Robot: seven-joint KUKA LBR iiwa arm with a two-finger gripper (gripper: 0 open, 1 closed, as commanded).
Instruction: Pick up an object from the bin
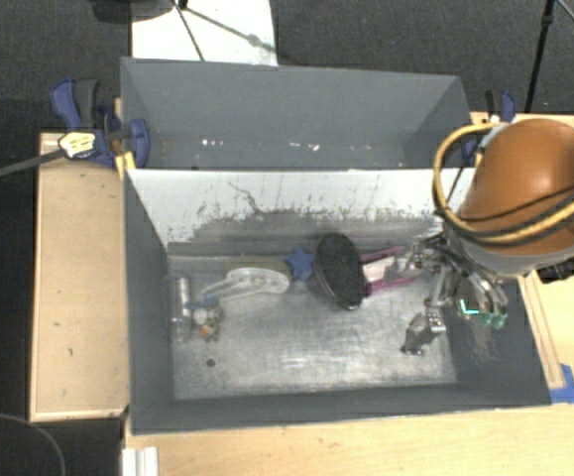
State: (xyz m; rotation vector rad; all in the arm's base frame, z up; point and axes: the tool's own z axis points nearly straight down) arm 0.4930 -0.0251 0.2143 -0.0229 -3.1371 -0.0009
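Bin (148, 296), left to right.

Far left of the floor: small metal piece (181, 298), standing roughly upright. A couple of tiny roundish bits (205, 321) sit just right of it and slightly lower, too small to identify.

Next: clear curved plastic piece (250, 283), lying flat, running up and right toward the middle.

Small blue piece (299, 263) just beside its right end. It is touching or nearly touching the brush; can't tell which.

Centre: black oval brush (338, 270), head tilted. Its pink-purple handle (391, 282) runs right, near the foot of the back wall.

Right of centre: gripper (417, 337), low over bare floor in the lower-right part of the bin. It is below and right of the handle's end, apart from it. The brush is the nearest thing to it; the other pieces lie well to the left. Open or closed: cannot tell from this angle.

Right edge of frame: wrist with orange cover (524, 181) and looped cables (443, 181), above the gripper.
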